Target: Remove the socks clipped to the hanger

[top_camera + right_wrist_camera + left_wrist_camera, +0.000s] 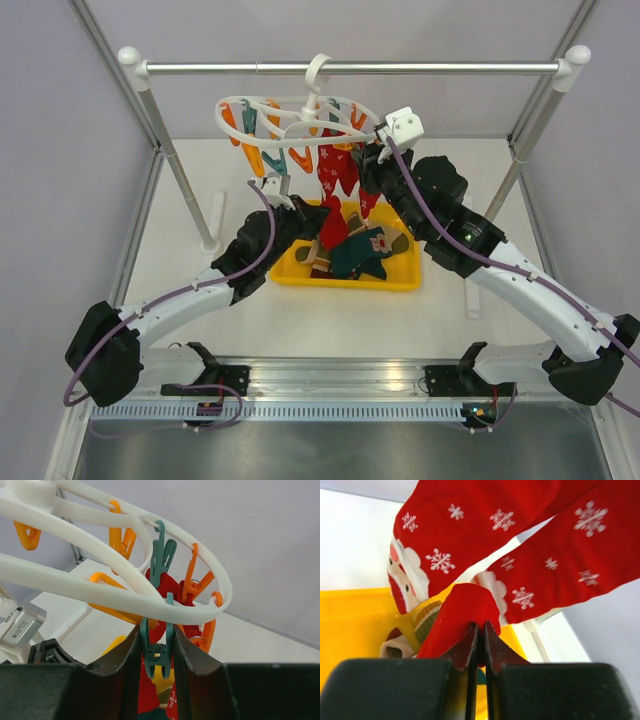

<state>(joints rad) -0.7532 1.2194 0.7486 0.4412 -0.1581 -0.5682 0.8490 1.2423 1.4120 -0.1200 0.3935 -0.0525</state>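
Red knit bunches between the dark fingers of the left gripper [481, 627], which is clenched on the upper end of a red sock [465, 607] at centre frame. Just above it, two red snowflake socks [470, 525] slant from the upper right down toward the left, one bearing a Santa face.

In the right wrist view, the right gripper [156, 630] grasps a teal peg [156, 652] from both sides, directly beneath the rim of the white hanger [100, 592]. Orange pegs [192, 582] dangle around the ring beyond it.

From overhead, the hanger hooks onto a metal rail [450, 68] at the top of the frame. The yellow tray [400, 280] sits below centre, holding loose socks [360, 250].

The pinched sock appears to be off the hanger already, hanging down from the left gripper over the tray. The left arm is therefore nearer the tray and the right nearer the hanger. The release likely turns on the peg opening while the left draws the fabric down toward the tray.

The peg's own biting end is hidden between the right fingers, so which sock it holds cannot be made out.
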